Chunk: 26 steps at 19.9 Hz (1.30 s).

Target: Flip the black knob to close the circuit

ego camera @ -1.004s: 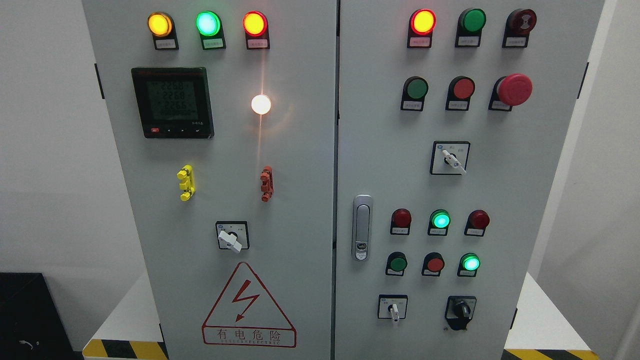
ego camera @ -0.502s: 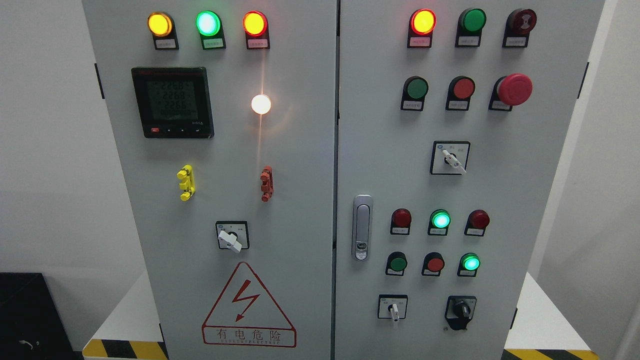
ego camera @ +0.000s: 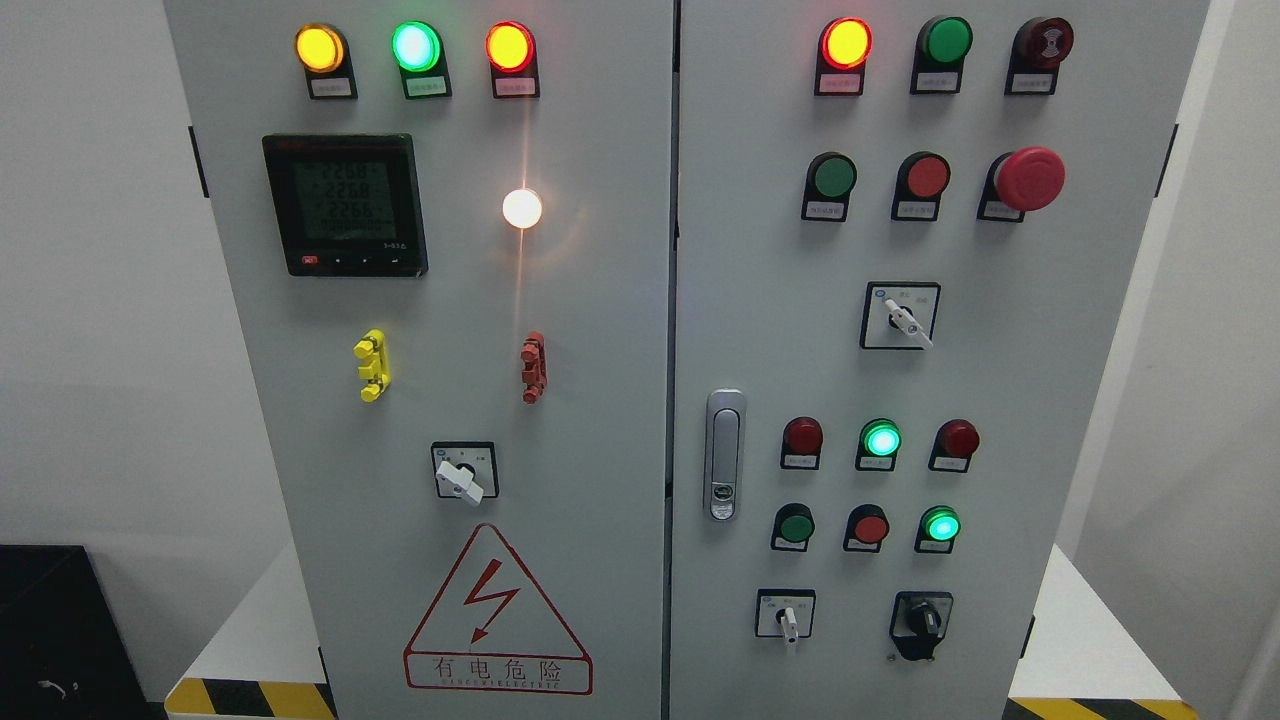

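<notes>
White walls frame a grey control cabinet (ego camera: 560,330) full of lamps and switches. Nothing has changed over the last second: the black knob (ego camera: 922,622) sits untouched at the right door's lower right. Neither hand is in view, so the reach hasn't begun.

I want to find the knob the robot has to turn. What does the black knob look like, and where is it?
The black knob sits at the bottom right of the grey cabinet's right door, just right of a small white-handled switch. It is a dark, slightly shiny rotary selector on a black collar, and its grip bar stands nearly upright. Below the green lit lamp. Nothing touches it; no robot hand is in view.
</notes>
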### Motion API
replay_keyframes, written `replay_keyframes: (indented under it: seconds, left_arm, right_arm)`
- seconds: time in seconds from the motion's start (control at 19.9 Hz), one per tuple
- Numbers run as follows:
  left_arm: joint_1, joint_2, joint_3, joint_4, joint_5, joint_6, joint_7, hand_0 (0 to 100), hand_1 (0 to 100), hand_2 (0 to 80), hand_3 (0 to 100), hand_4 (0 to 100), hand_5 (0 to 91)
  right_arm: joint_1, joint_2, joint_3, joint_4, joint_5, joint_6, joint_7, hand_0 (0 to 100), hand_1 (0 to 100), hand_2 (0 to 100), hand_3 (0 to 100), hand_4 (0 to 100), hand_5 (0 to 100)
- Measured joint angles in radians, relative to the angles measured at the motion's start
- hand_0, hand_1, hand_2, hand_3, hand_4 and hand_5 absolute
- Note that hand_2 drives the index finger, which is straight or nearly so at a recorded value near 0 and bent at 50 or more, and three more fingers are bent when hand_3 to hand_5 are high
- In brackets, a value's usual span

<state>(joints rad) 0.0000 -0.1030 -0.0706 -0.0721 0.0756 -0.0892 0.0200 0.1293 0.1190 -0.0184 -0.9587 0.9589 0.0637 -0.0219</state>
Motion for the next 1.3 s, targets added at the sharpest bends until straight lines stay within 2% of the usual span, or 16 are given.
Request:
replay_keyframes:
  seconds: [0.2,0.35,0.65,0.8,1.0,1.3]
  left_arm:
    - [0.0,0.0,0.0,0.0,0.0,0.0,0.0,12,56,0.0,0,0,0.0]
    - [0.0,0.0,0.0,0.0,0.0,0.0,0.0,12,56,0.0,0,0,0.0]
    - [0.0,0.0,0.0,0.0,0.0,0.0,0.0,12,56,0.0,0,0,0.0]
    - [0.0,0.0,0.0,0.0,0.0,0.0,0.0,12,56,0.0,0,0,0.0]
    - [0.0,0.0,0.0,0.0,0.0,0.0,0.0,12,56,0.0,0,0,0.0]
    - [0.0,0.0,0.0,0.0,0.0,0.0,0.0,12,56,0.0,0,0,0.0]
  right_arm:
    - [0.001,0.0,-0.013,-0.117,0.082,0.005,-0.003,0,0,85,99,87,87]
    - [0.001,0.0,-0.021,-0.206,0.135,0.034,-0.003,0,0,89,100,91,93]
    - [0.002,0.001,-0.035,-0.371,0.225,0.046,0.007,0,0,90,100,95,97]
    - [0.001,0.001,-0.041,-0.442,0.256,0.032,-0.018,0,0,91,100,97,100]
    - [-0.007,0.001,-0.047,-0.524,0.278,0.022,-0.027,0,0,93,100,97,100]
    - [-0.026,0.003,-0.053,-0.622,0.294,0.061,0.025,0,0,94,100,98,100]
